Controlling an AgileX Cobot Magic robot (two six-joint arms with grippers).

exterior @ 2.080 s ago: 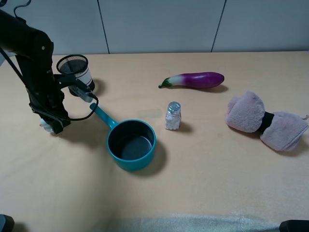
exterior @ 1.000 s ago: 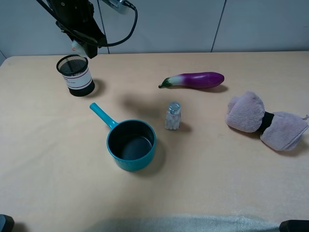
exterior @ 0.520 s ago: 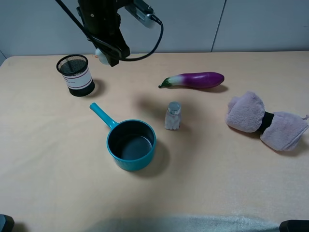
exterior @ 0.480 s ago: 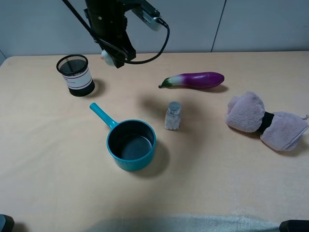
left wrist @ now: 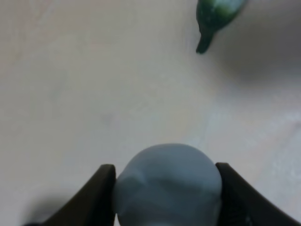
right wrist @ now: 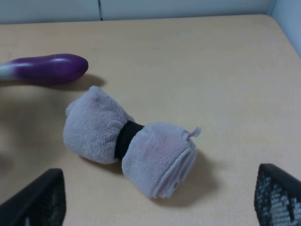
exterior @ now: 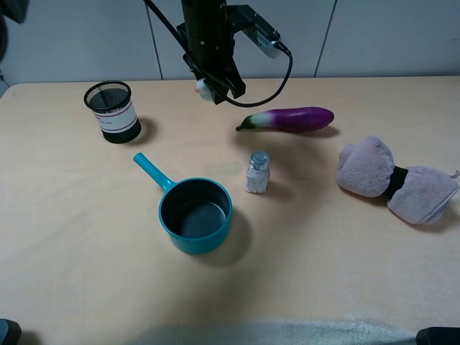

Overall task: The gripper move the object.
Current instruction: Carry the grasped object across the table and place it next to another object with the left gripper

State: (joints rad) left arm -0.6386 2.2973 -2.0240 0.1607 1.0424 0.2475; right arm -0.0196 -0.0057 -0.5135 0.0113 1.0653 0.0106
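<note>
My left gripper hangs high over the back middle of the table, left of the purple eggplant. It is shut on the small white toy duck. In the left wrist view the duck shows as a pale rounded blob between the two dark fingers, with the eggplant's green stem above it. My right gripper shows only as two dark finger edges far apart at the corners of the right wrist view, with nothing between them.
A black mesh cup stands at the back left. A teal saucepan sits in the middle, a glass salt shaker right of it. A rolled pink towel lies at the right, also in the right wrist view.
My left gripper has carried the duck up from the table at the left and across to the right, past the mesh cup, to near the eggplant.
</note>
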